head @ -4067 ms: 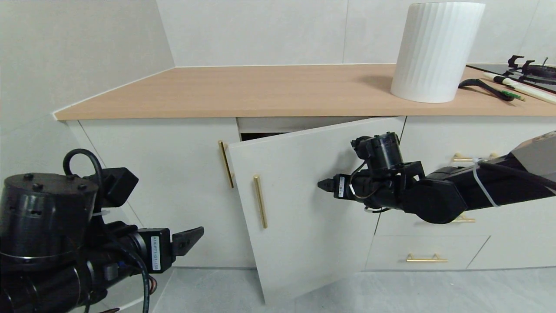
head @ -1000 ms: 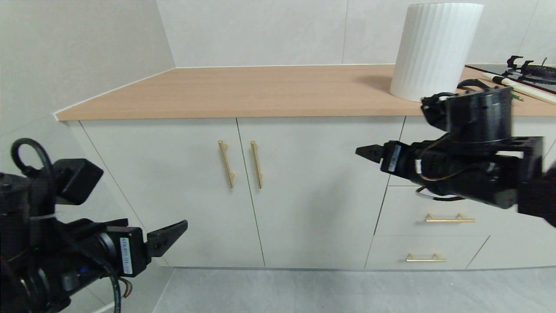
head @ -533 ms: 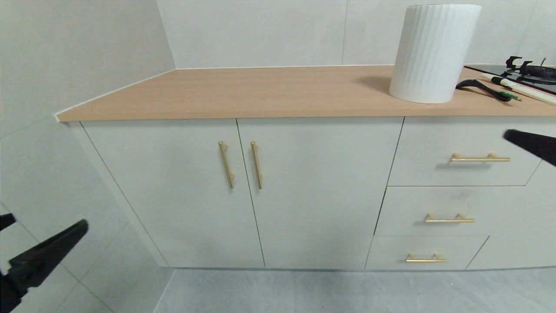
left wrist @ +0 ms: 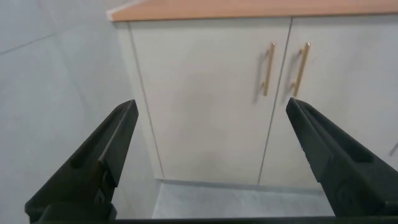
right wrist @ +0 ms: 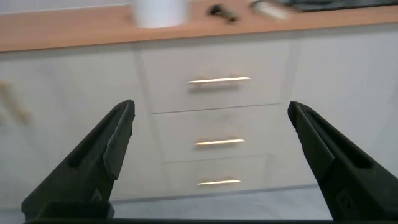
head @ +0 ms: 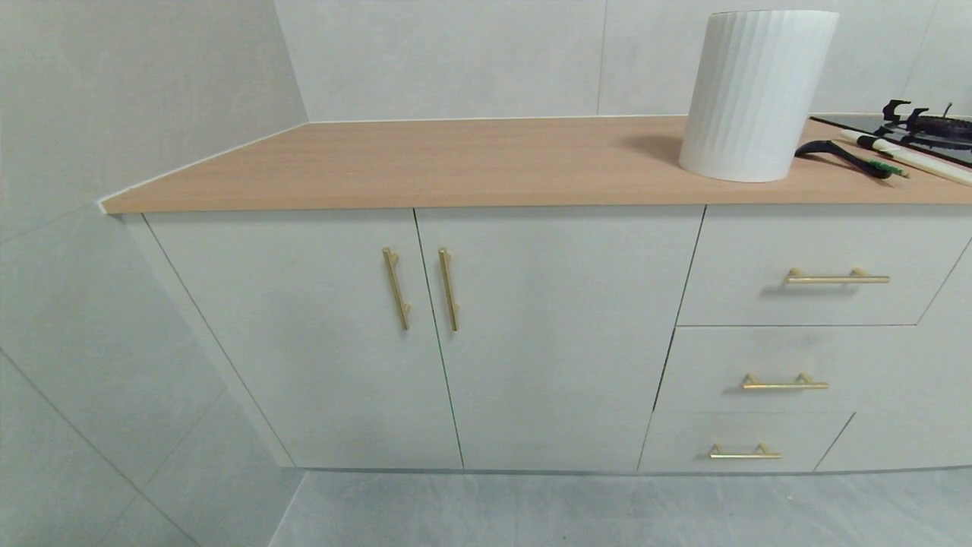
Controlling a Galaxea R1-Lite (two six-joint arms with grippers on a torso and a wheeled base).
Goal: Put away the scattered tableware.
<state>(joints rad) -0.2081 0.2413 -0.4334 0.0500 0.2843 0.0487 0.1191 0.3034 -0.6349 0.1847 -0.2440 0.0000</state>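
Note:
Two cabinet doors [head: 558,334] under the wooden countertop [head: 425,163] stand closed, their gold handles [head: 448,289] side by side. At the counter's right end lie a black utensil [head: 843,158] and light chopsticks [head: 911,158]. My left gripper [left wrist: 211,155] is open, well back from the doors [left wrist: 211,99], with nothing between its fingers. My right gripper [right wrist: 211,155] is open too, facing the drawer stack [right wrist: 217,124] from a distance. The black utensil [right wrist: 222,11] lies on the counter above those drawers.
A tall white ribbed container [head: 755,95] stands on the counter's right part, with a stove burner [head: 926,121] beyond it. Three drawers [head: 797,334] with gold handles sit right of the doors. Tiled wall closes the left side; grey floor [head: 531,509] lies below.
The right cabinet door, ajar four seconds ago, is now closed. Both arms have drawn back out of the head view since one second ago. The head view shifted slightly.

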